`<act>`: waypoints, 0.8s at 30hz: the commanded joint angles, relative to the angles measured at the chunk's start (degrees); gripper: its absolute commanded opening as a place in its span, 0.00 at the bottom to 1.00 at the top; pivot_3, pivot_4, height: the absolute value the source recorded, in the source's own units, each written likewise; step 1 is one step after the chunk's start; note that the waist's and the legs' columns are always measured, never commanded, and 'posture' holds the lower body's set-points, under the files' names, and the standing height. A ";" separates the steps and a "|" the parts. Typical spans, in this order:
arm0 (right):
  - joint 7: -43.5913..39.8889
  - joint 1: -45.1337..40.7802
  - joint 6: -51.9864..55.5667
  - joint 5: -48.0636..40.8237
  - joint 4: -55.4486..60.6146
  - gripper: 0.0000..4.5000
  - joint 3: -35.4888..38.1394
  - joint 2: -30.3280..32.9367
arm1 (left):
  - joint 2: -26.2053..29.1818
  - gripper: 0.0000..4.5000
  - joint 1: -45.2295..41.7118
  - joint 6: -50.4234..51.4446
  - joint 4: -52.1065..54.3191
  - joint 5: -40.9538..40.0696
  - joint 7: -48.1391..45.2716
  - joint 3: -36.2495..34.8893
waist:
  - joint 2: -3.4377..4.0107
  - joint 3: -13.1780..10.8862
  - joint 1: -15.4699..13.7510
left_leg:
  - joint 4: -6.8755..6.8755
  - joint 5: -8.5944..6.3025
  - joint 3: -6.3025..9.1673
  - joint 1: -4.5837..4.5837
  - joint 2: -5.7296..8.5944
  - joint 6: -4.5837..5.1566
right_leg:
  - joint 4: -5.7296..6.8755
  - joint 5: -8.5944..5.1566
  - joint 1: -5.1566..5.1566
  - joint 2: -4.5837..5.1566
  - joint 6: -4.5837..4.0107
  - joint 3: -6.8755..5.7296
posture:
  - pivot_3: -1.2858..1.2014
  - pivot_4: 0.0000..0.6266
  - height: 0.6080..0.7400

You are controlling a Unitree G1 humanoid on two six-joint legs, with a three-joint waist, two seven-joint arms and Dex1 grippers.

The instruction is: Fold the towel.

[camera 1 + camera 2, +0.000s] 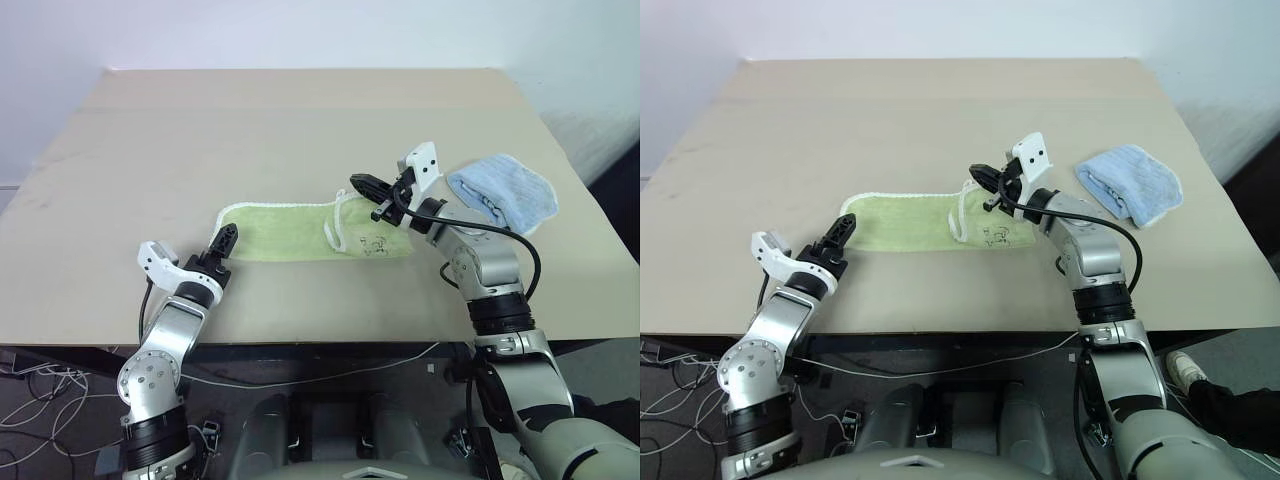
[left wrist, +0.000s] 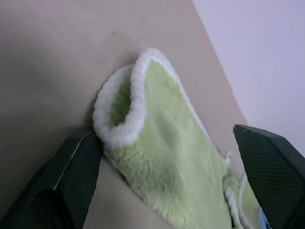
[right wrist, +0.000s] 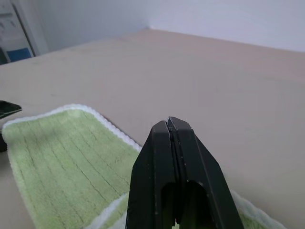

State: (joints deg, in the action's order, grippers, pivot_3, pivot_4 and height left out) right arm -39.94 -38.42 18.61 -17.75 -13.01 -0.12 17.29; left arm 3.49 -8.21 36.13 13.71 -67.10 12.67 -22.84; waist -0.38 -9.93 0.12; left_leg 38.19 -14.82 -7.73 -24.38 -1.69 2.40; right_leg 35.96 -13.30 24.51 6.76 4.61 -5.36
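The towel (image 1: pixel 300 232) lies as a long folded strip at the middle of the counter (image 1: pixel 280 120), soft and light by the look of its terry pile, likely to sag and drag unless pinched at the piped edge or a corner. The left hand (image 1: pixel 226 244), fingers spread wide, sits at the strip's 9 o'clock end. The right hand (image 1: pixel 372 190), pinched shut on nothing visible, hovers above the 3 o'clock end. A blue towel (image 1: pixel 505 192) rests further toward 3 o'clock. The counter is plain beige board against a pale wall.
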 commanded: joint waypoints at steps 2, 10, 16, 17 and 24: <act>1.73 1.46 0.69 -1.09 4.42 0.00 1.21 -0.64 | 0.25 0.91 -2.55 0.78 -6.41 0.19 1.46 -0.68 | 0.03 0.02 -0.57 | 0.01 0.02 0.01 0.02 0.00 -0.04 | 0.01 0.00 -0.01 0.00 0.00 -0.01 | 0.52 0.24 1.00; 3.50 2.79 1.33 -1.63 6.58 0.00 1.70 -0.53 | 0.86 0.31 -3.87 0.90 -8.38 -0.07 0.49 -1.77 | 0.02 0.01 -0.77 | 0.01 0.02 0.01 -0.01 0.01 -0.04 | -0.02 0.00 0.01 0.01 -0.01 -0.01 | 0.52 0.24 1.00; 4.07 3.09 1.28 -1.85 6.99 0.00 1.62 -0.76 | 0.80 0.01 -4.55 0.23 -8.41 -1.33 0.51 -3.27 | 0.05 0.02 -0.71 | -0.01 0.01 0.02 0.00 -0.01 -0.06 | -0.03 0.00 0.02 0.01 -0.01 -0.01 | 0.52 0.24 1.00; 4.15 3.08 1.23 -1.86 6.98 0.00 1.59 -0.81 | 1.09 0.01 -4.68 0.19 -8.23 -1.43 0.39 -3.55 | 0.06 0.02 -0.69 | -0.01 0.01 0.02 0.00 -0.01 -0.06 | -0.03 0.00 0.02 0.01 -0.01 -0.01 | 0.52 0.24 1.00; 4.63 3.11 1.04 -1.83 7.07 0.00 1.79 -0.73 | 7.86 0.01 -6.49 -1.16 -7.34 -2.71 -1.83 -8.64 | -0.04 -0.07 0.08 | -0.04 0.02 0.02 -0.08 -0.08 -0.07 | -0.04 0.00 0.13 -0.01 -0.01 0.00 | 0.52 0.24 1.00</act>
State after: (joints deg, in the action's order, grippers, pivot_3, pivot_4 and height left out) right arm -35.65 -34.77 20.38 -18.84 -8.88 0.36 16.56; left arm 9.12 -13.74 36.62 5.13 -69.20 12.03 -28.30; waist -0.42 -10.00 0.20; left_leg 38.14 -14.79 -7.71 -24.50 -1.78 2.32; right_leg 35.92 -13.30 24.68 6.74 4.60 -5.37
